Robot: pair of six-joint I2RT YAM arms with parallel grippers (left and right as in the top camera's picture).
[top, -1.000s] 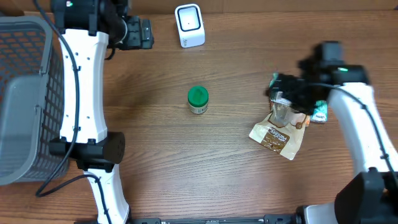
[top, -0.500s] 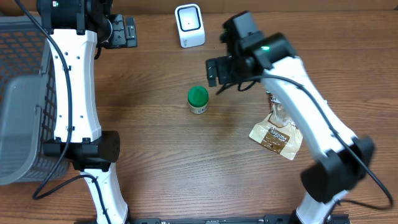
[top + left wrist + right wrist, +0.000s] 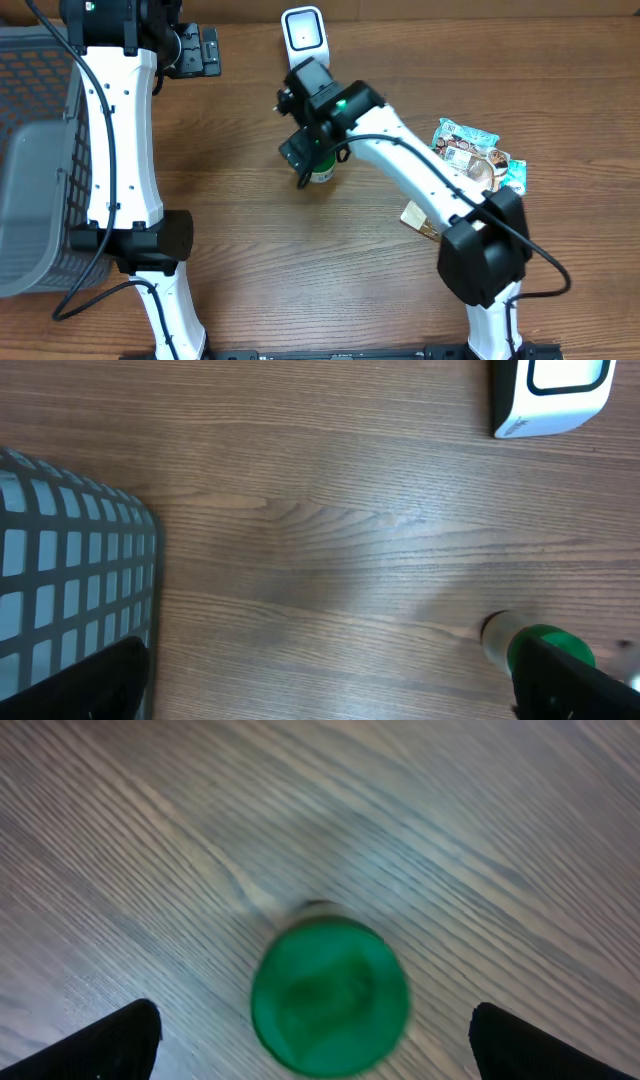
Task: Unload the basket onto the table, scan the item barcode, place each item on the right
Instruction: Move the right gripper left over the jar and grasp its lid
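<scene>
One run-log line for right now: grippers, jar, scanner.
right gripper: open, over jar, no grip | left gripper: open, by basket | jar: upright | scanner: untouched

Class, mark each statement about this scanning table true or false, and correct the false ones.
1. The right jaws are clamped on the green-lidded jar. False: they stand open above it, holding nothing.
2. The grey basket sits on the robot's left. True.
3. The white scanner lies inside the basket. False: it stands on the table, beyond the jar.
4. Snack packets lie to the jar's right. True.
</scene>
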